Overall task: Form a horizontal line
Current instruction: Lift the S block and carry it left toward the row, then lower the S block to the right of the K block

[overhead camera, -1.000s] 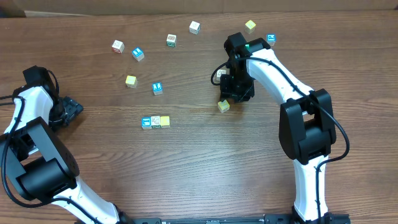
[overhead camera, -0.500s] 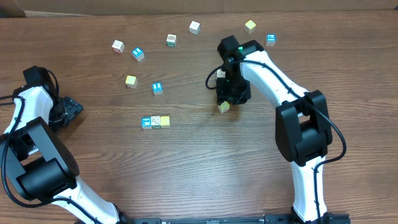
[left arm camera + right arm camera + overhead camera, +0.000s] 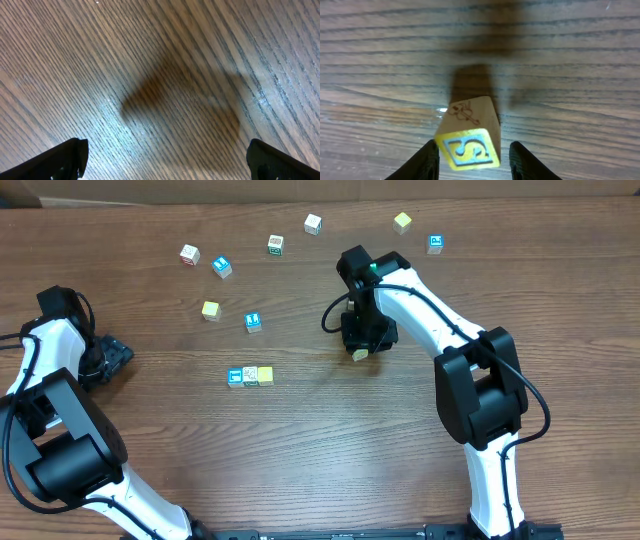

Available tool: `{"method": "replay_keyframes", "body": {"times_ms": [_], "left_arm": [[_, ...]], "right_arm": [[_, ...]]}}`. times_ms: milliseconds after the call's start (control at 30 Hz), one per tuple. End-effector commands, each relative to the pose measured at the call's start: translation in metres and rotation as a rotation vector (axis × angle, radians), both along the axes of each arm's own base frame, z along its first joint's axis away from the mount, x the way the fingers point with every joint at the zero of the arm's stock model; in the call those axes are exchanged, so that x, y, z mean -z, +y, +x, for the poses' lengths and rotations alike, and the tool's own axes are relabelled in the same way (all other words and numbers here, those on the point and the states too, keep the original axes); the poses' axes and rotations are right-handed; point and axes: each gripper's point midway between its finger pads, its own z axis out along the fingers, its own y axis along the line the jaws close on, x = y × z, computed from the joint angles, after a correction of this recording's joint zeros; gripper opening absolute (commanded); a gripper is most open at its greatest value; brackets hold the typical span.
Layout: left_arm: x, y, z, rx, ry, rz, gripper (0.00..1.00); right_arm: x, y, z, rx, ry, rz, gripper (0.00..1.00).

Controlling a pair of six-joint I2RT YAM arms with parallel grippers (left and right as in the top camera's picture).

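My right gripper (image 3: 362, 345) hangs over the middle of the table (image 3: 300, 450), with a yellow block (image 3: 359, 354) just at its tips. In my right wrist view that block (image 3: 468, 145) sits between my fingers (image 3: 427, 160). It shows a yellow-bordered face with a blue character, and a paler side with a small red drawing. My fingers are drawn in to a narrow gap around it but not clamped. One finger looks to be against its edge, while a sliver of bare wood shows between the block and the other finger. The row (image 3: 250, 376) lies well apart from this block, off toward my left arm's half of the table. It has three members touching side by side: a blue-faced block (image 3: 236, 377), a white block (image 3: 250, 376) and a pale yellow block (image 3: 265, 375). Farther up the table from the row are a loose blue block (image 3: 253, 321) and a loose yellow one (image 3: 210, 310). More are scattered along the far side, among them a white one (image 3: 313, 223). My left gripper (image 3: 112, 357) is out by the table's edge. Its fingers are spread wide, each tip in a bottom corner of my left wrist view (image 3: 70, 156), with only bare wood grain between them.
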Motion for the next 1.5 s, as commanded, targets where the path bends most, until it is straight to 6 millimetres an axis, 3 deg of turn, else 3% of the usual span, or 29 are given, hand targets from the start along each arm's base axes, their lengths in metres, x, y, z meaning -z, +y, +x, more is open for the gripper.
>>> {"method": "replay_keyframes", "body": {"times_ms": [0,233,700,767,867,967,1467], "left_arm": [[0.002,0.002,-0.004,-0.006,0.011,0.005,1.0],[0.002,0.002,-0.004,-0.006,0.012,0.006,1.0],[0.002,0.002,-0.004,-0.006,0.012,0.006,1.0],[0.002,0.002,-0.004,-0.006,0.012,0.006,1.0],[0.002,0.002,-0.004,-0.006,0.011,0.005,1.0],[0.002,0.002,-0.004,-0.006,0.012,0.006,1.0],[0.002,0.002,-0.004,-0.006,0.012,0.006,1.0]], "right_arm": [[-0.001,0.003,-0.002,-0.014,-0.02,-0.01,0.42],[0.0,0.009,0.001,-0.052,-0.072,-0.058,0.42],[0.0,0.031,-0.007,-0.031,-0.086,-0.049,0.3],[0.0,0.035,-0.005,-0.034,-0.098,-0.042,0.32],[0.0,0.037,-0.001,-0.031,-0.116,-0.036,0.45],[-0.001,0.039,0.004,-0.029,-0.14,-0.032,0.46],[-0.001,0.041,0.005,-0.01,-0.15,-0.034,0.27]]}}
